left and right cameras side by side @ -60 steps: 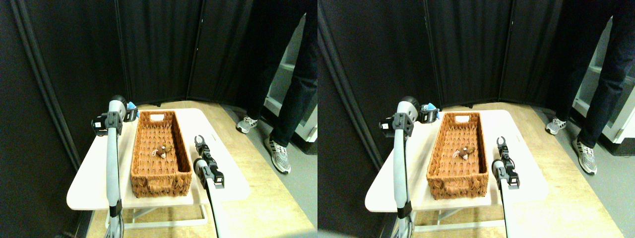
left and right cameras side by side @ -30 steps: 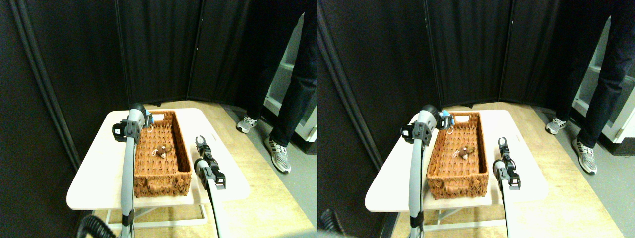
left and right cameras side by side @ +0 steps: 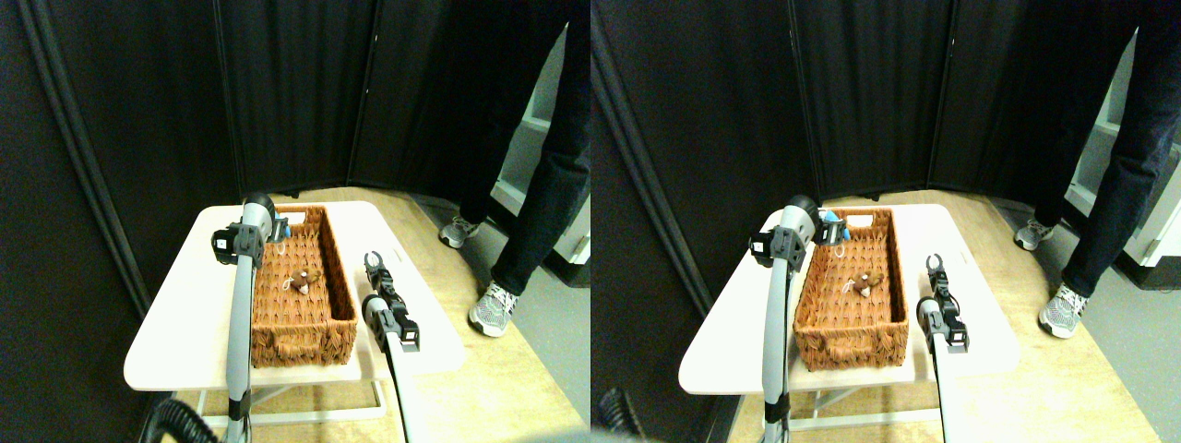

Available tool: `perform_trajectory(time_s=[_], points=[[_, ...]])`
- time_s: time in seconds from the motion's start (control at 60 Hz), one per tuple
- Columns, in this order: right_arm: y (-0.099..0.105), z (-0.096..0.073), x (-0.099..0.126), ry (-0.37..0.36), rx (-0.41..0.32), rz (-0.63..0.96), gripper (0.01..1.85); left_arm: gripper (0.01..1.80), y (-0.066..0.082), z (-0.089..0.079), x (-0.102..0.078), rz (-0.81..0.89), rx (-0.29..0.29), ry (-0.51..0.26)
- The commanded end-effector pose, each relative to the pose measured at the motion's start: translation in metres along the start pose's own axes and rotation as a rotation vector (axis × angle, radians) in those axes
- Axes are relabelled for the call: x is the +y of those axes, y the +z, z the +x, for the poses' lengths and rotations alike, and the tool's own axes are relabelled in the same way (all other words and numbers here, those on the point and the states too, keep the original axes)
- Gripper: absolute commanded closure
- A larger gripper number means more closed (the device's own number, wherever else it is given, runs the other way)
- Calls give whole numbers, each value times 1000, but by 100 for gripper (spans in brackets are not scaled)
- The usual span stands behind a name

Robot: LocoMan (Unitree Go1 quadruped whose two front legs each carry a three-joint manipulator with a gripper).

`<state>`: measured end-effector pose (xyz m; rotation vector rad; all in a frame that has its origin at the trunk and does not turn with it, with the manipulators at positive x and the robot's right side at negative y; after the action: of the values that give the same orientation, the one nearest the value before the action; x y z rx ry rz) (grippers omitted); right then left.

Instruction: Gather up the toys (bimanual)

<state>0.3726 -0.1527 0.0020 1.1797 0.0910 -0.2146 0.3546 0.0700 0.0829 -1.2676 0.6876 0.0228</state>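
Left tool (left and right cameras side by side: pixel 280 228) raised high, closed; right tool (left and right cameras side by side: pixel 373 264) low, its prongs parted.

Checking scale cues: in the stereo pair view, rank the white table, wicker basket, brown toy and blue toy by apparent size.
1. white table
2. wicker basket
3. brown toy and blue toy: both tiny, and the blue one is partly hidden, so unranked.

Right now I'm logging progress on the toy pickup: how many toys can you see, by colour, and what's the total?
Brown toy, lying in the wicker basket: 1
Blue toy, at the left gripper over the basket's far end: 1
Total toys in view: 2
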Motion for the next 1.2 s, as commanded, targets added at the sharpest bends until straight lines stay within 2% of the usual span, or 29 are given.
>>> perform_trajectory(time_s=[0.017,0.15,0.25,0.333,0.433,0.467,0.55,0.633,0.667,0.8,0.867,0.9,1.1,1.133,1.2], points=[[1,4,6,43,-9,-1,185,118,2,2,-1,2,0,-7],[0,4,7,40,-10,3,185,106,5,0,1,12,14,-11],[0,3,7,38,-12,-3,185,101,10,-7,2,30,0,-19],[1,2,7,33,-14,-4,185,109,18,-12,3,40,-3,-34],[2,3,7,42,-6,0,185,140,35,-18,10,17,-44,-80],[2,3,7,44,-6,1,185,142,37,-18,11,20,-44,-86],[2,3,7,35,-11,12,185,156,56,-23,21,91,-90,-102],[2,3,6,31,-16,7,185,160,73,-26,36,109,-100,-97],[2,3,6,31,-17,7,185,161,75,-26,38,111,-99,-97],[3,4,6,27,-9,13,185,172,93,-26,68,89,-170,-97],[3,5,5,31,-8,5,185,173,96,-25,76,93,-190,-99],[2,6,4,28,-6,11,185,174,97,-25,85,86,-237,-84],[3,4,3,33,4,2,185,179,100,-24,116,96,-332,-79],[3,2,4,31,2,10,185,180,99,-23,123,99,-372,-82],[4,1,5,41,7,0,185,180,98,-23,129,101,-383,-80]])
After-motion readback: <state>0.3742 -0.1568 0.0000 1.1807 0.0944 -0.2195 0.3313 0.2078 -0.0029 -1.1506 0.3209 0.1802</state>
